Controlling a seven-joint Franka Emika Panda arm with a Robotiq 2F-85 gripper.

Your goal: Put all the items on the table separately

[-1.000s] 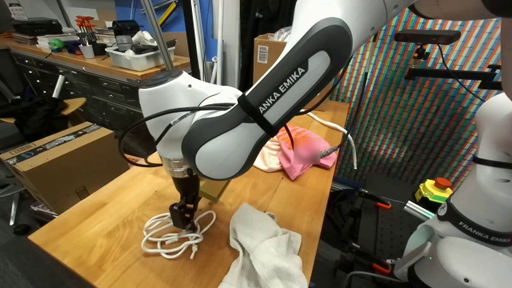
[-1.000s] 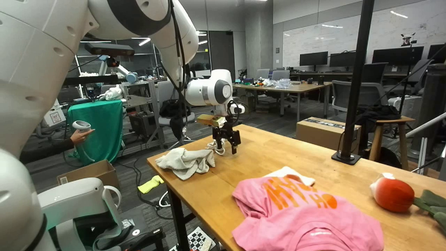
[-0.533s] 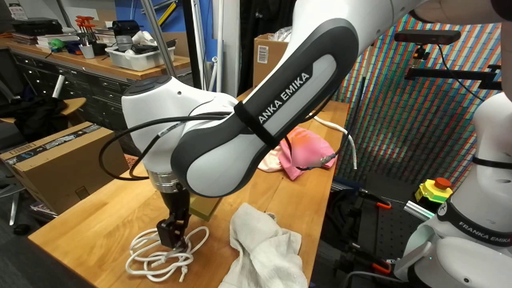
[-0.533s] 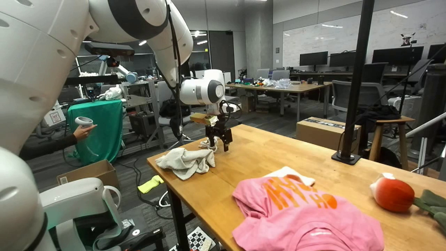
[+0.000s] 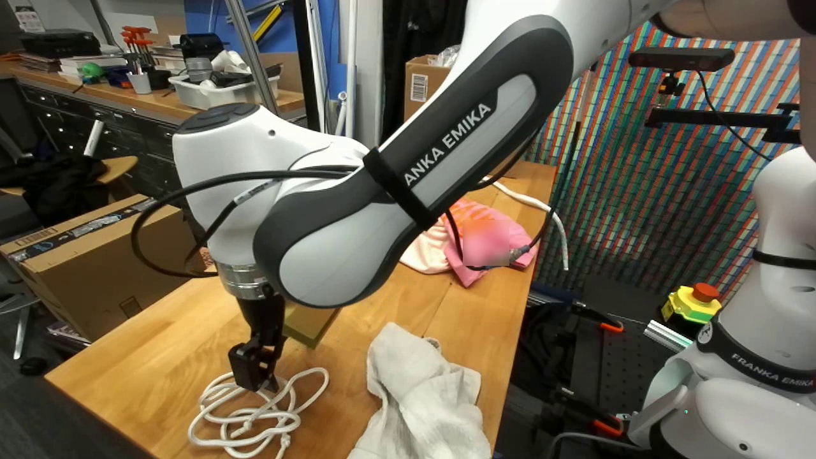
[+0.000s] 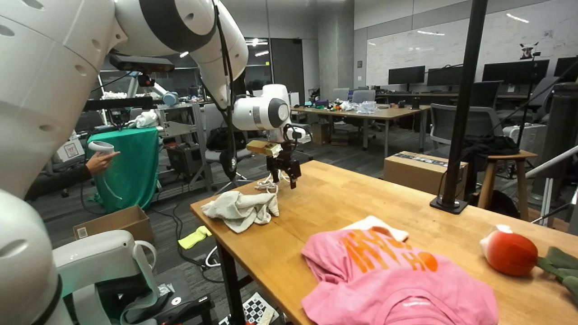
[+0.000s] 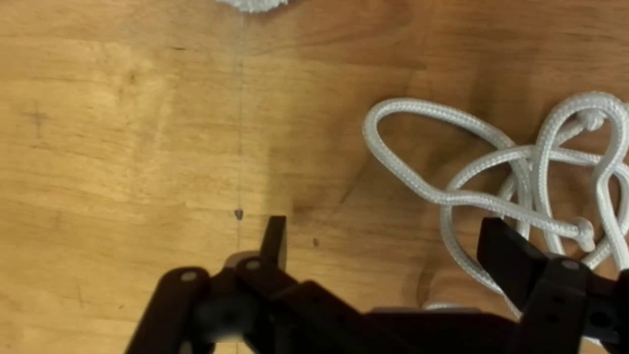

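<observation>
White rope (image 7: 521,212) lies in loose loops on the wooden table (image 6: 361,189), nr. its end, w/ the gripper (image 7: 385,236) covering part of it in every view. Arm (image 5: 440,146) reaches out over the table, slanting down to the wrist (image 5: 217,185); gripper points down, approx. vertical. Its jaws are spread wide: bare table + a bit of loop show b/w the fingers (image 7: 508,258).

White cloth (image 5: 424,395), crumpled, sits just beside the rope. Pink cloth (image 6: 397,280) w/ orange lettering is well apart along the table, white fabric (image 6: 375,224) showing at its edge; nr. that, red-orange object (image 6: 510,250) w/ green leaves (image 6: 564,271). Black post (image 6: 456,135) stands at the table's long edge, taped cardboard box (image 6: 420,176) beside the table. Yellowish block (image 6: 259,146) juts out at the wrist.

Can't tell if fingers touch the rope. Rope runs off the wrist view at right; pale scrap (image 7: 253,5) at top there, too little to ID. In an exterior view, arm hides part of the table, pink cloth is partly blurred out + white cloth's cut off at the bottom. Green leaves run out of frame.
</observation>
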